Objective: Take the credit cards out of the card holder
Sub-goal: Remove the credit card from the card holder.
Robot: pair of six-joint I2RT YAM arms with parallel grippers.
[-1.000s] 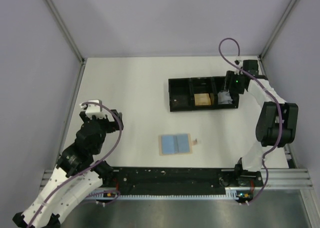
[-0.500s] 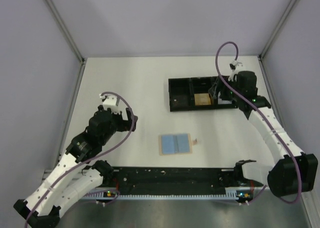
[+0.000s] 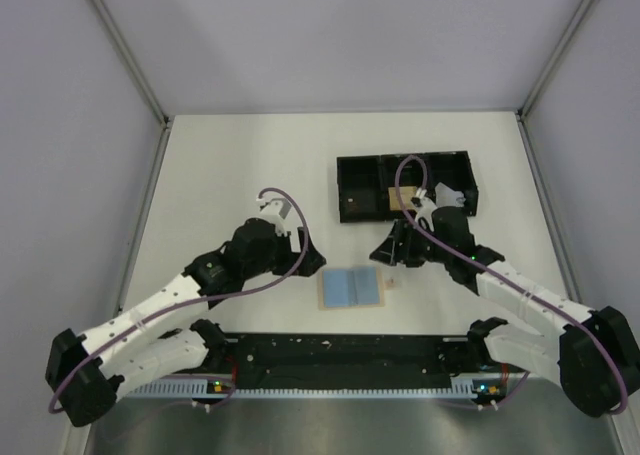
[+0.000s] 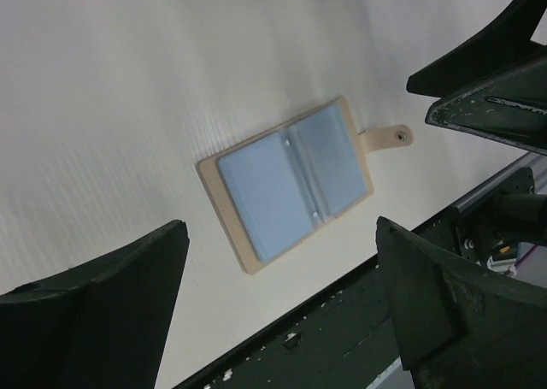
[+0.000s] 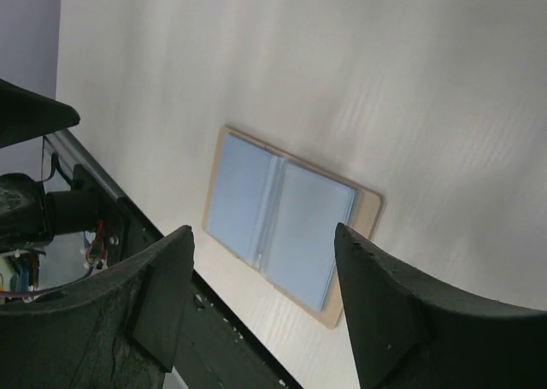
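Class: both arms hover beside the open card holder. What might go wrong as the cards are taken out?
The left end effector and right end effector hang open on opposite sides of the card holder, close together; they may collide over it.
The card holder lies loose and flat on the table; pulling a card may drag it along unless one side is pinned.
The cards sit flush inside, so a grasp may catch the card holder instead.

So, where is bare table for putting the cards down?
The widest bare patch lies left of the black tray, toward the far-left corner. Around the card holder it is crowded: the left gripper and right gripper hover at either side.
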